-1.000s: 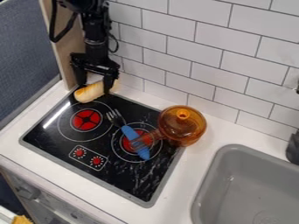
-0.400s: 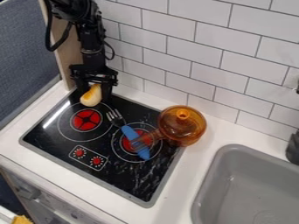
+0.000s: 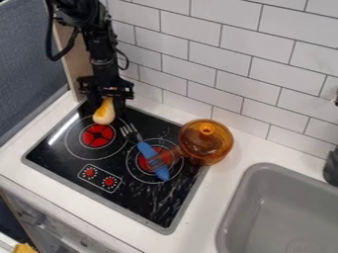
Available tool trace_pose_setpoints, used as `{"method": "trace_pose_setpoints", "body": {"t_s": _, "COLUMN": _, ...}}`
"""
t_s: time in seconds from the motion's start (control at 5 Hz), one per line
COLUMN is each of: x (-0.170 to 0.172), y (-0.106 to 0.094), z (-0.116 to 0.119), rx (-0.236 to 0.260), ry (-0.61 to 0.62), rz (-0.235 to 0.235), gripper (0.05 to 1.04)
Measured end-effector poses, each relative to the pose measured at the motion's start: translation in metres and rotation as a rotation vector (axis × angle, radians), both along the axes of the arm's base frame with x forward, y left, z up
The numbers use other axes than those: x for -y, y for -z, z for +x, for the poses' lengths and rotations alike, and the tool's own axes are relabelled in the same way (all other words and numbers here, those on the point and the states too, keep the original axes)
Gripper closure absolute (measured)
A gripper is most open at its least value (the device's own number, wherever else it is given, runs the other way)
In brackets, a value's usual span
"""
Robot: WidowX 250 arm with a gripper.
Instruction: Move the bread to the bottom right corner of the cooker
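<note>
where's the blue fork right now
In the camera view, the blue-handled fork lies mid-cooktop, its handle over the right burner and beside the amber pot's handle.

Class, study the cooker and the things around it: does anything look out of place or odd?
Yes. The blue-handled fork lies across the burner nearer the sink, where a pan would normally go. The amber pot sits off that burner, at the cooker's edge, its handle crossing the fork's.
</note>
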State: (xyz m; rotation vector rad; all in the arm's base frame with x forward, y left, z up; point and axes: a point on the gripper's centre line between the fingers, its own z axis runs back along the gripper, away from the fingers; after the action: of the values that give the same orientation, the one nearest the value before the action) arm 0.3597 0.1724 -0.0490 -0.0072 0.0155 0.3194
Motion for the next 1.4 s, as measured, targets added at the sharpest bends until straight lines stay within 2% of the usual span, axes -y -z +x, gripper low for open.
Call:
{"method": "trace_pose_setpoints", "body": {"t_s": 0.2, "x": 0.007, "y": -0.007, "z": -0.008, "rx": 0.019, "ry": -0.027, "rz": 0.002, "gripper": 0.436}}
{"method": "trace_pose_setpoints", "body": {"t_s": 0.4, "x": 0.016, "y": -0.044, "z": -0.009, "rx": 0.115, "ry": -0.042, "rz": 0.018, "gripper": 0.436}}
{"method": "trace_pose_setpoints", "body": {"t_s": 0.6, "x": 0.036, "y": -0.059, "z": -0.012, "rx": 0.159, "ry": -0.005, "rz": 0.023, "gripper": 0.436}}
{"method": "trace_pose_setpoints", "body": {"t_s": 0.8, "x": 0.075, "y": -0.076, "z": -0.017, "rx": 0.198, "ry": 0.038, "rz": 0.027, "gripper": 0.436}}
{"method": "trace_pose_setpoints", "body": {"t_s": 1.0, "x": 0.119, "y": -0.095, "z": -0.028, "rx": 0.258, "ry": 0.080, "rz": 0.038, "gripper": 0.436}}
{"method": "trace_pose_setpoints", "body": {"t_s": 1.2, "x": 0.148, "y": -0.105, "z": -0.049, "rx": 0.287, "ry": 0.089, "rz": 0.022, "gripper": 0.436}}
{"method": "trace_pose_setpoints", "body": {"t_s": 1.4, "x": 0.164, "y": -0.093, "z": -0.072, "rx": 0.255, "ry": 0.066, "rz": 0.025, "gripper": 0.436}}
